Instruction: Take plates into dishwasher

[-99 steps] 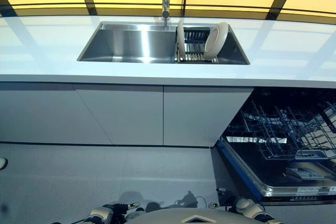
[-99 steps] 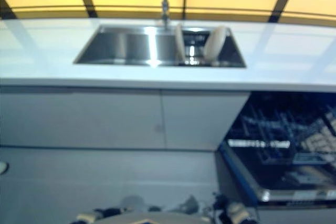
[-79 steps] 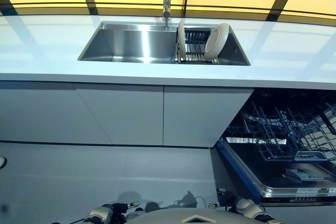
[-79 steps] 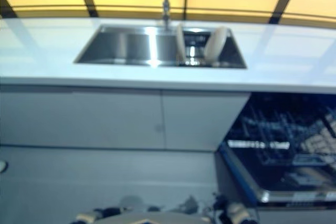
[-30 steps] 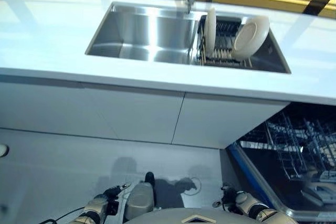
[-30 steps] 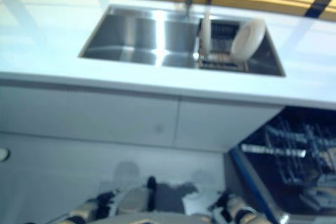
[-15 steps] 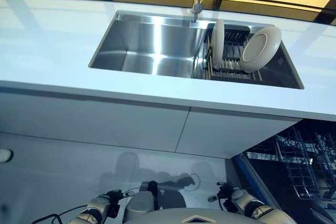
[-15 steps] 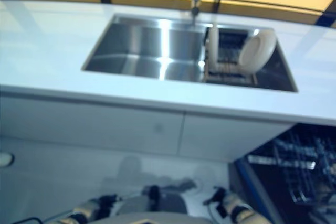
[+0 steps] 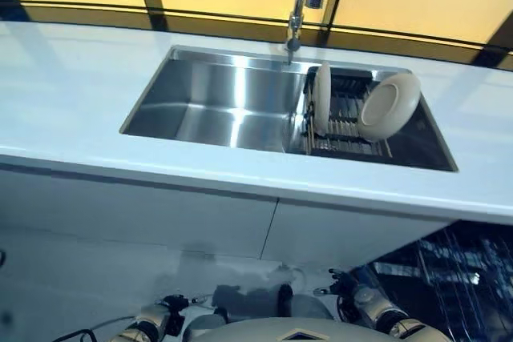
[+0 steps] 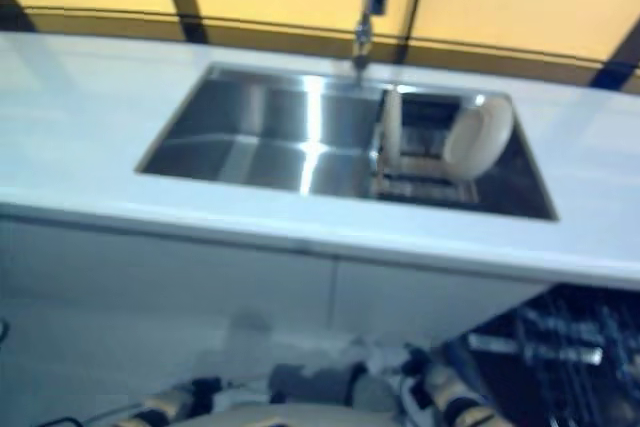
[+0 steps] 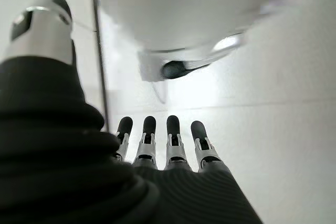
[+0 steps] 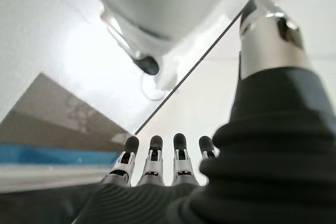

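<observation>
Two plates are what you want, and both stand on edge in the dish rack (image 9: 346,122) at the right end of the sink (image 9: 216,106), up at about one o'clock in your head view. You see the left plate (image 9: 322,98) nearly edge-on and upright; the right plate (image 9: 388,107) leans back with its underside turned toward you, well apart from the first along the rack's wires. You've got the faucet (image 9: 296,6) rising at twelve o'clock behind the basin, and the white counter (image 9: 64,102) wrapping round the steel. Down at four o'clock the dishwasher (image 9: 449,278) stands open, its dark wire basket showing under the counter edge, with white cabinet doors (image 9: 144,214) beside it at seven o'clock.

Your left hand (image 11: 157,148) hangs low, fingers out straight and relaxed, thumb apart, nothing between them, only pale floor beyond. Your right hand (image 12: 168,158) is the same: fingers extended, empty, pointing down at the floor beside the dishwasher's blue-edged door (image 12: 52,156). Neither hand is near the plates; both show only at the bottom edge of the head view, at six o'clock
</observation>
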